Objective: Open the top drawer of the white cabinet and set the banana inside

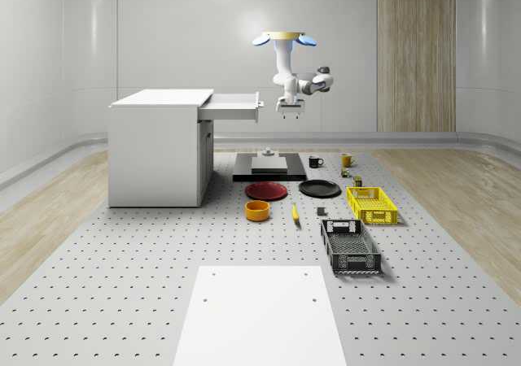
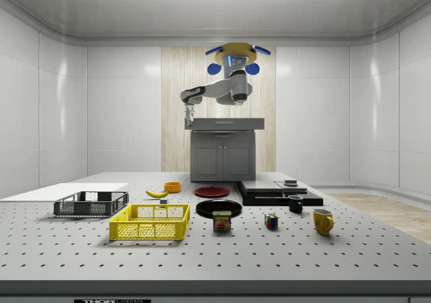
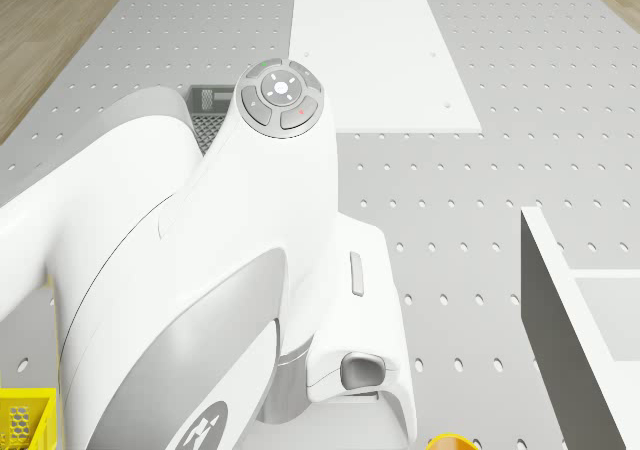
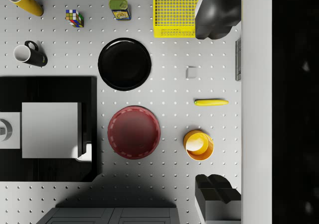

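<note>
While the drone point(image 1: 284, 39) hovers, its empty hand point(image 1: 290, 111) points down, fingers spread, beside the open drawer point(image 1: 234, 106).

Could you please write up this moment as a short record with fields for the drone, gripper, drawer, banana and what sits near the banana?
drone: drone hovers in the air beside the open drawer's front
gripper: gripper hangs just off the drawer front, pointing down, holding nothing
drawer: top drawer of the white cabinet is pulled out
banana: banana lies on the table, not yet picked up
near banana: orange bowl, red plate, black plate
</note>
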